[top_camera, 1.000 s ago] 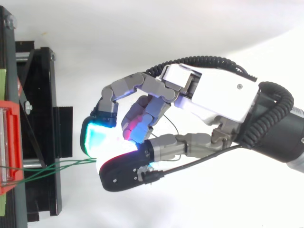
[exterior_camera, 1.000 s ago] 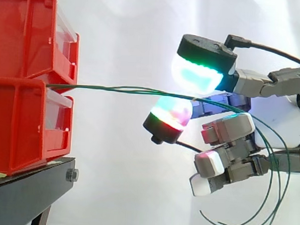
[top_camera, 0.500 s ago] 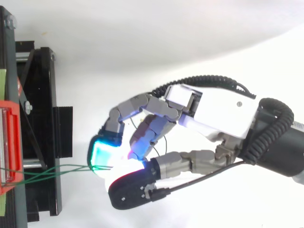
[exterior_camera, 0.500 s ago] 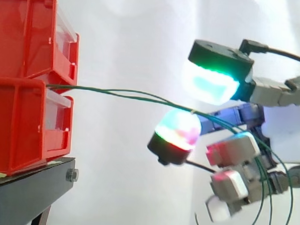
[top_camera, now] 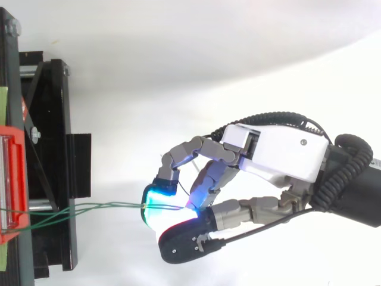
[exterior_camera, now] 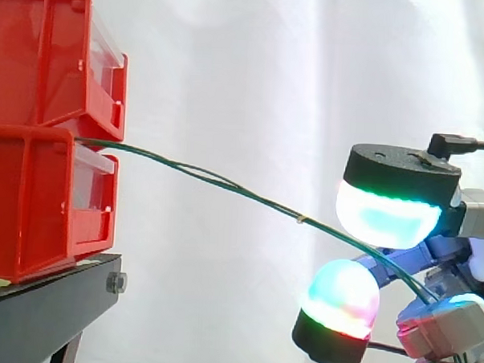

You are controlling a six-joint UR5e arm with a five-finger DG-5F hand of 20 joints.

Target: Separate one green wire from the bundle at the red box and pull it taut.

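White curtain (exterior_camera: 253, 110) backs a black stand (exterior_camera: 44, 301) carrying stacked red bins (exterior_camera: 35, 132). The hand (top_camera: 280, 161), fingers curled round the green wires (exterior_camera: 226, 185), has moved lower and farther from the bins. The wires now slope down from between the bins.

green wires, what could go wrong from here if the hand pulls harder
1. Several thin green wires run together into the hand, so it may be holding a bundle, not one.
2. They curve rather than run straight; a loose hold could let them slip.
3. Pulling harder might tug the red plastic bins.
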